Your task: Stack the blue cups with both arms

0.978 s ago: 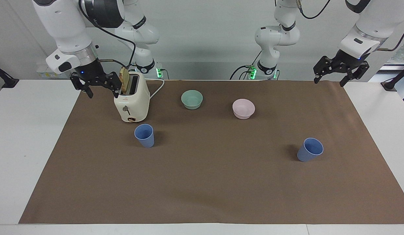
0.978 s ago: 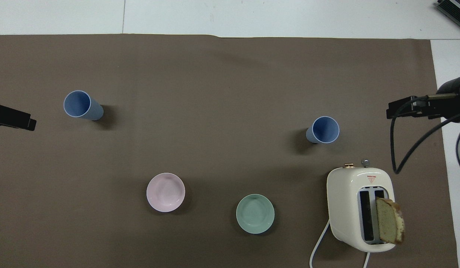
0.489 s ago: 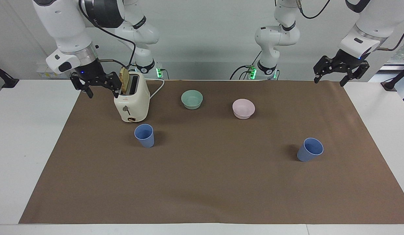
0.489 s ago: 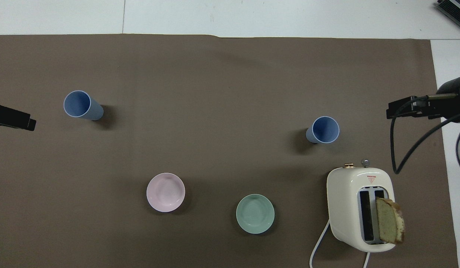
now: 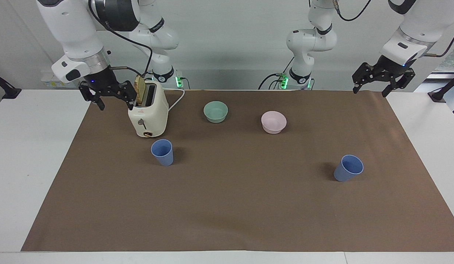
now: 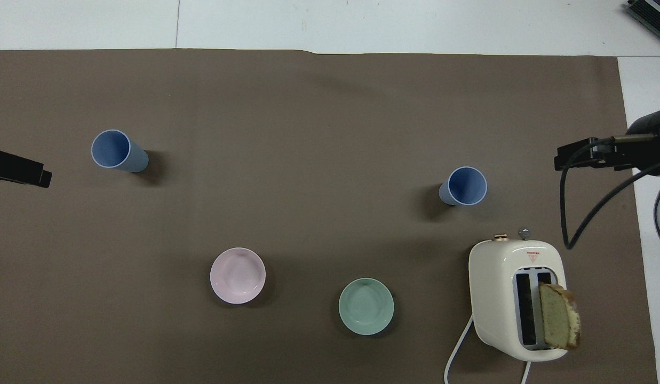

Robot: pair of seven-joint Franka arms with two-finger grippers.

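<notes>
Nothing shifted against the earlier frames: both arms parked as before, cups and bowls in the same spots.

Facing view. Brown mat spread over a white table; pale wall at the robots' end. Right gripper up in the air just beside the toaster, over the mat's edge at the right arm's end; fingers spread wide, empty. Left gripper raised over the mat's corner at the left arm's end; also wide apart, empty. One blue cup upright, just farther from the robots than the toaster. Second blue cup upright toward the left arm's end, well apart from the first. Green bowl and pink bowl side by side, nearer to the robots than either cup.

Overhead view. Same mat, white table showing at its edge. Bread slice standing in the toaster. Cups open end up, untouched.
</notes>
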